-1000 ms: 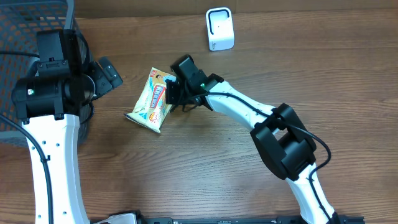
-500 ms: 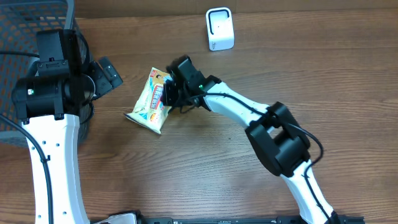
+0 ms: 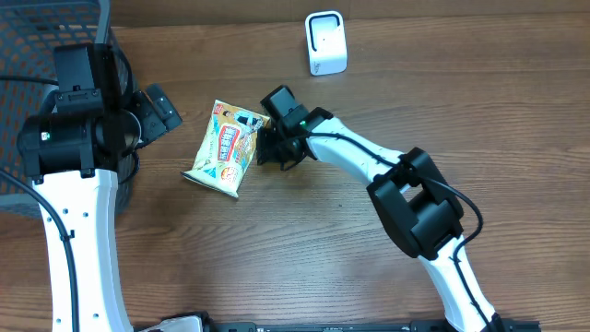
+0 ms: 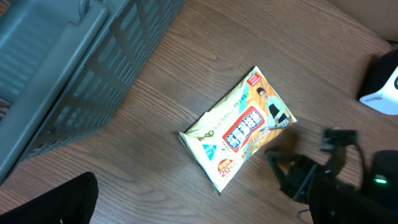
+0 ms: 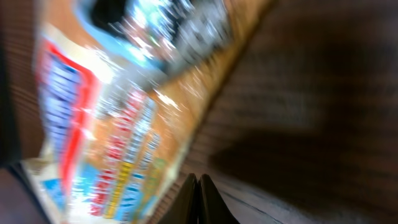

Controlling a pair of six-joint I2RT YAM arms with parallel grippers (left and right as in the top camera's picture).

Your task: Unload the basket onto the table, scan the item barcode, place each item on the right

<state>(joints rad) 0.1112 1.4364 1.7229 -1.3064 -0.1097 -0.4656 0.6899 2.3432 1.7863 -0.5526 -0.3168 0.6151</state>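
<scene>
At the packet's right edge, the right gripper [image 3: 265,150] sits with its jaws pressed tight together and nothing visible between them. Its tips are touching or just beside the wrapper; the blurred wrist view does not settle which. The packet [image 3: 224,148] lies flat on the desk [image 3: 461,111], printed front up, no barcode showing, well apart from the scanner [image 3: 325,42] at the far edge. The step in hand looks like getting hold of the packet. The next move calls for the jaws to part and close on an edge, then a lift and a turn so the code side faces the scanner; the thin wrapper may slide instead. The left gripper [image 3: 155,109] hangs wide and empty beside the basket [image 3: 37,55]. The desk is brown wood grain; no room shows beyond it.
</scene>
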